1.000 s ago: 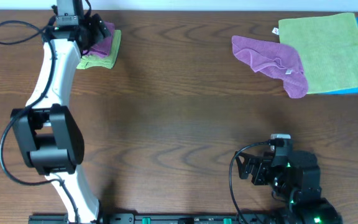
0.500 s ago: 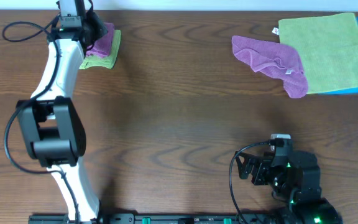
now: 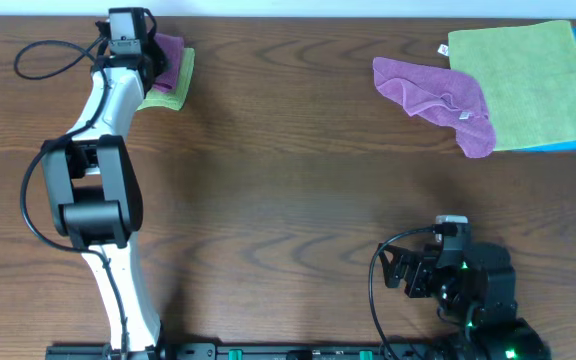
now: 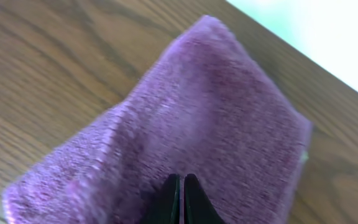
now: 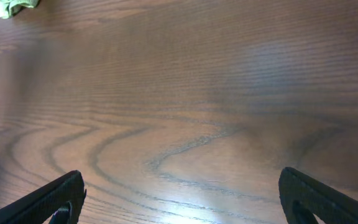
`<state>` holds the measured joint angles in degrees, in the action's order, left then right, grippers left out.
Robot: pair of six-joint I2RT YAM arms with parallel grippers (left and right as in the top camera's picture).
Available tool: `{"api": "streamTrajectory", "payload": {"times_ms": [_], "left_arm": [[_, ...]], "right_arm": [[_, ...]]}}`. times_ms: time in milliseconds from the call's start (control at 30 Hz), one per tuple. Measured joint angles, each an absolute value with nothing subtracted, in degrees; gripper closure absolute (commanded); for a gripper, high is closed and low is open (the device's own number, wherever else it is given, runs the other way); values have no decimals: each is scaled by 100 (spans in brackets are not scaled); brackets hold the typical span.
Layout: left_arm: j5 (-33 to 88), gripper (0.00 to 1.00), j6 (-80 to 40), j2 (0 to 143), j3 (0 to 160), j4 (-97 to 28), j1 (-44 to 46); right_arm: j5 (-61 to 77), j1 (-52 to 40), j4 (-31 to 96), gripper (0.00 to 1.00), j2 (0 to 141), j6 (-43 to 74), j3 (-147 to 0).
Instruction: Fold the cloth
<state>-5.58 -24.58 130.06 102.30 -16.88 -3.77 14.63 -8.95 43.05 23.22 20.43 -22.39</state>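
The cloth [image 3: 171,62] lies far left atop a green cloth [image 3: 163,97] (soft, light, limp: pinch a corner). The left gripper [image 4: 181,183] is closed against it, and the right gripper [image 5: 188,199] gapes wide.

The overhead camera looks straight down on the whole tabletop [image 3: 288,170]. The left wrist camera hangs very close above the cloth [image 4: 197,124] at far left — a patch the overhead shows too. The right wrist camera looks low across the wood grain, near right.
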Motion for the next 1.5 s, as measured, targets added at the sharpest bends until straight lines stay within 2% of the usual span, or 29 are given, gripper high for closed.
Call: {"api": "streamTrajectory", "payload": {"times_ms": [1000,1067,1333,1467,1500], "left_arm": [[-814,94,-2401,13225,10230,-1865,-556],[-816,91,-2307,13225,10230,-1868,-563],[-812,59,-1721,13013,10230,-2139,-563],[-788,9,-1518,12505,10230,-2414,-563],[-773,4,-1472,12352,10230,-2488,-563]], "right_arm": [[1463,-895,4303,1,2322,2043,-2239],[1463,-895,4303,1,2322,2043,-2239],[1463,-895,4303,1,2322,2043,-2239],[1463,-895,4305,1,2322,2043,-2239],[1463,-895,4303,1,2322,2043,-2239]]}}
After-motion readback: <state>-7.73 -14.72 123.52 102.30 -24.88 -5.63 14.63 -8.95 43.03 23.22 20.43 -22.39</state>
